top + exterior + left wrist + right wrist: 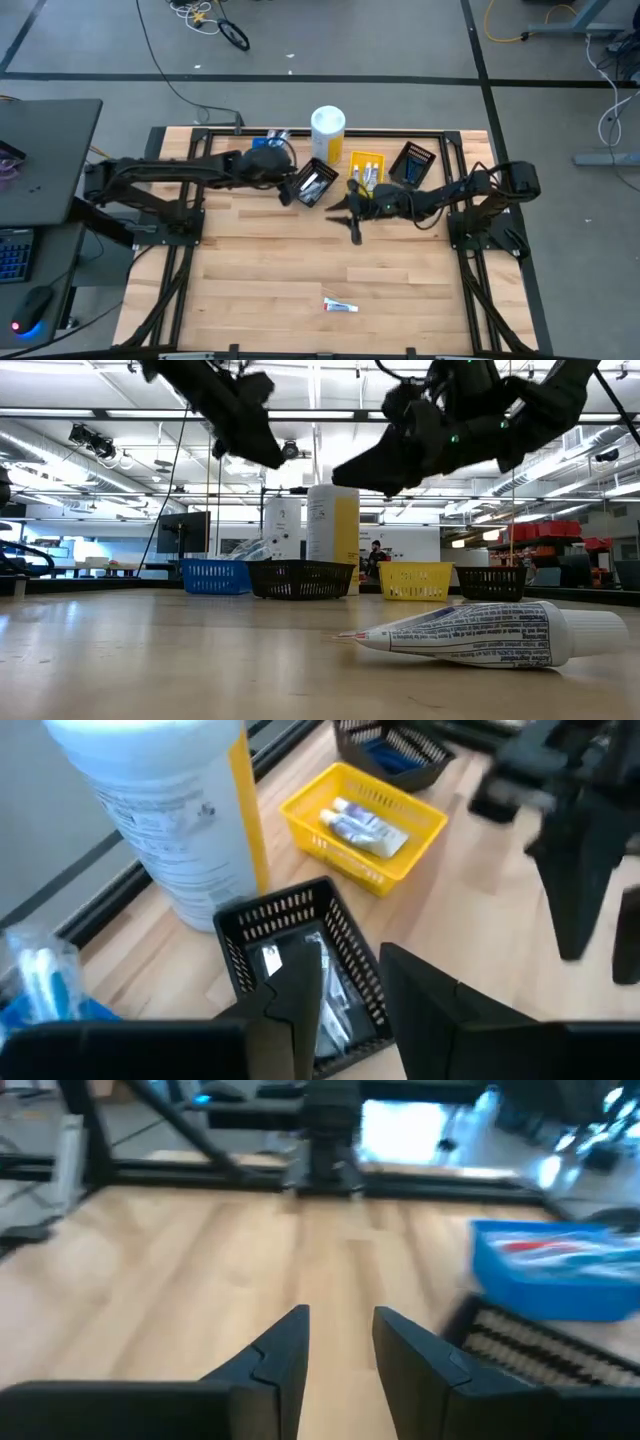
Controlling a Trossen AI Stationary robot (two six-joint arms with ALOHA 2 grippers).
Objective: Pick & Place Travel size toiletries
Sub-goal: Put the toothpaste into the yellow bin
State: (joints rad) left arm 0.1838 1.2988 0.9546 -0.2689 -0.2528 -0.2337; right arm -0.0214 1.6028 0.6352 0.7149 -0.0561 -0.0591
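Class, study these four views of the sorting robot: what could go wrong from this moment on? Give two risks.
1. The left gripper hangs open right over the black bin, beside the tall cylinder; a careless swing might knock either over.
2. One tube lies alone near the table's front edge, far from both arms; the right gripper faces a long reach and might push it off.

- We see a row of bins along the table's (260, 300) far edge: one bin (268, 143) leftmost, the cylinder (328, 133) next, then a second bin (366, 168) and a third (416, 162).
- A fourth bin (317, 184) sits before the cylinder.
- One tube (341, 305) lies alone near the front edge.
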